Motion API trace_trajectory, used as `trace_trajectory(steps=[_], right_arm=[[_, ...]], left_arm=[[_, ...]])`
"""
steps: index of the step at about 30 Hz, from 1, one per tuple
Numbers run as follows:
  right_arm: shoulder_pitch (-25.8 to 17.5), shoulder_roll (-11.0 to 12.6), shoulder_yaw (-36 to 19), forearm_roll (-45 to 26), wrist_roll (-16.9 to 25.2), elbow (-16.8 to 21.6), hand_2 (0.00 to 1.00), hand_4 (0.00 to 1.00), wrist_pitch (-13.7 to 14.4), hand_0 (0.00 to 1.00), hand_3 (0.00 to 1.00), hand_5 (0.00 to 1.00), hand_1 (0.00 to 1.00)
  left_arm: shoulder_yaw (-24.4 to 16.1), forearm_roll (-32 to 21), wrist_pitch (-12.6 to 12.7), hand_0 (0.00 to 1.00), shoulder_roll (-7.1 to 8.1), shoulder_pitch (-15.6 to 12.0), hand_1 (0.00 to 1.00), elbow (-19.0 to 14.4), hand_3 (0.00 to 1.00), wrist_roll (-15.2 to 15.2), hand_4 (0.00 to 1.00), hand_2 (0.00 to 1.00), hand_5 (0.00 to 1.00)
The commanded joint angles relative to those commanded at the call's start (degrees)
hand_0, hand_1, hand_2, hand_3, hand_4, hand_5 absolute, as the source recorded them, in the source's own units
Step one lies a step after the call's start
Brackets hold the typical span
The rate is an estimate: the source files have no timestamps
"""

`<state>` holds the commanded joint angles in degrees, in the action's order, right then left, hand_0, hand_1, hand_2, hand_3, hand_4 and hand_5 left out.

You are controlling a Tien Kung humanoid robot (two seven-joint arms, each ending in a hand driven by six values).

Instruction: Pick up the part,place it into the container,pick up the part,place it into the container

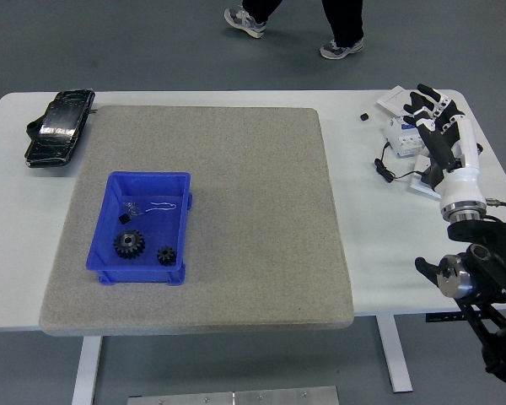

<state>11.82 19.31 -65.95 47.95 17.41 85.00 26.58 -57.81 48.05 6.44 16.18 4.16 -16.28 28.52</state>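
Inside, two black gears (128, 244) in one blue container (148, 182), right hand (443, 137) fingers spread, empty.

The table (236, 99) is white, with a grey felt mat (236, 211) on it. The bin (179, 211) is bright blue; both gears (129, 245) in it are black. The right hand (443, 135) is white with black fingers. A black pouch (59, 126) lies far left.
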Motion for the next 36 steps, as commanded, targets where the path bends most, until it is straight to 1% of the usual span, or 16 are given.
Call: trace_trajectory(steps=[7,36], right_arm=[[-0.9,0.1,-0.7,0.1,0.0,0.1,0.749,0.744,0.1,0.733,0.728,0.447,0.715],[-1.0,-0.2,-2.2,1.3,-0.1,0.4,0.748,0.745,0.5,0.727,0.726,0.451,0.704]], left_arm=[[-0.2,0.3,0.0,0.719,0.06,0.2,0.672,0.0,0.6,0.1,0.676,0.647,0.322],[-0.1,0.2,-0.1,0.718,0.24,0.7,0.672,0.0,0.601,0.0,0.673,0.646,0.317]])
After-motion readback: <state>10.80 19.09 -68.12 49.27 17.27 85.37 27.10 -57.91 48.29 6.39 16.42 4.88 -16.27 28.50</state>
